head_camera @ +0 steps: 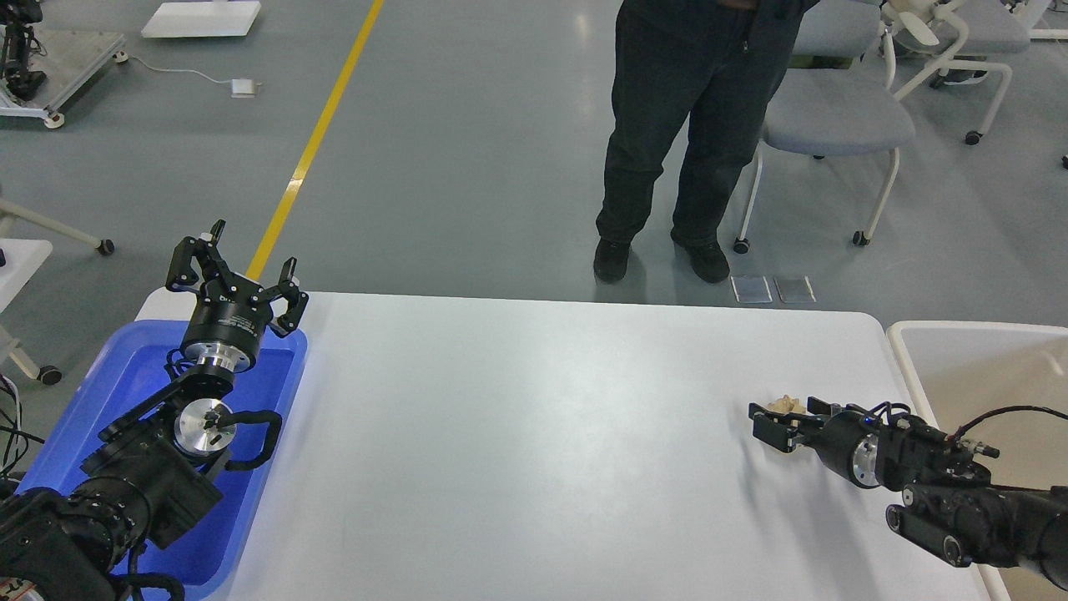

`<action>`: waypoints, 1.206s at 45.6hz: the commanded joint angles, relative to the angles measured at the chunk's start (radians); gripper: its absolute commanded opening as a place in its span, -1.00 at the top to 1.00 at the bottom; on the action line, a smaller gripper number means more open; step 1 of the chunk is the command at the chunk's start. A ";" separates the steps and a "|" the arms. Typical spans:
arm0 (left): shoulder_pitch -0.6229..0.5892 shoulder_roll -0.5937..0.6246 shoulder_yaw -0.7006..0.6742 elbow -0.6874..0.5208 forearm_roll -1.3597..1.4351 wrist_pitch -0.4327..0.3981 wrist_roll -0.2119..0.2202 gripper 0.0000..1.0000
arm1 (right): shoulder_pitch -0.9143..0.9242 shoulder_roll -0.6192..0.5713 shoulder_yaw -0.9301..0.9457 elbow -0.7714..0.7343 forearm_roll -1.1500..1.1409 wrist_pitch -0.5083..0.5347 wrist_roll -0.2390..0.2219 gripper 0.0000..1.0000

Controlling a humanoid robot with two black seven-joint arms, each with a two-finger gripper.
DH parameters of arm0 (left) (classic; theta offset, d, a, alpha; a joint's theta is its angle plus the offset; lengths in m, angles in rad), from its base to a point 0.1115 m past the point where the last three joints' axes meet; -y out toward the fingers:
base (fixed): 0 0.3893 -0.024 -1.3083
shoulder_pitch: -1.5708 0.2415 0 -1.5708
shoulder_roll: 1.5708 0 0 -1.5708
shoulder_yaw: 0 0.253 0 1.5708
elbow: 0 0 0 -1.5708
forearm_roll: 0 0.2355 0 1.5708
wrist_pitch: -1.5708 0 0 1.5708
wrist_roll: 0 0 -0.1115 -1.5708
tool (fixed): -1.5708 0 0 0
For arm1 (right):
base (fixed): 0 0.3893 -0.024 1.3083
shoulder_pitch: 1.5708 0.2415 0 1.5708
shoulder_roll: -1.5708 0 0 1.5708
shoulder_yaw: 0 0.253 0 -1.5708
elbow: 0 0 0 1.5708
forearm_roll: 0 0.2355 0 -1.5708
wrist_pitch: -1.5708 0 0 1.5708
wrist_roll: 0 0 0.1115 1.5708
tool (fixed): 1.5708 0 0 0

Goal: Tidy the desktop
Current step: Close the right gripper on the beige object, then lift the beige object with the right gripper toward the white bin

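Reaching for small beige object [786, 406] with right pincer [780, 424] on desktop [534, 434] | left pincer [242, 263] spread apart

the desktop [534, 434] is a wide, white, glossy rectangular top with rounded corners, lying flat.

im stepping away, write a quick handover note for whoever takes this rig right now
Left gripper: open, empty, raised over the far end of the blue tray.
Right gripper: low on the desktop, fingers at a small cream-coloured object; whether they have a grip on it is hard to tell.
Cream-white bin stands just off the desktop's right edge.
Done: no other loose items visible on the desktop.
Left: probably lift that object and drop it in a bin.
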 commanded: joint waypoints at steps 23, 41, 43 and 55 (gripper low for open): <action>0.000 -0.001 0.000 0.000 0.000 0.000 0.000 -1.00 | -0.056 0.084 0.001 -0.120 0.001 -0.007 0.030 -0.43; 0.000 0.001 0.000 0.000 0.000 0.000 0.000 -1.00 | -0.057 0.093 0.002 -0.157 0.053 0.007 0.030 1.00; 0.000 0.001 0.000 0.000 0.000 0.000 0.000 -1.00 | -0.053 0.091 0.002 -0.156 0.087 0.007 0.033 1.00; 0.000 0.001 0.000 0.000 0.000 0.000 0.000 -1.00 | -0.025 0.079 0.014 -0.139 0.217 0.010 0.106 1.00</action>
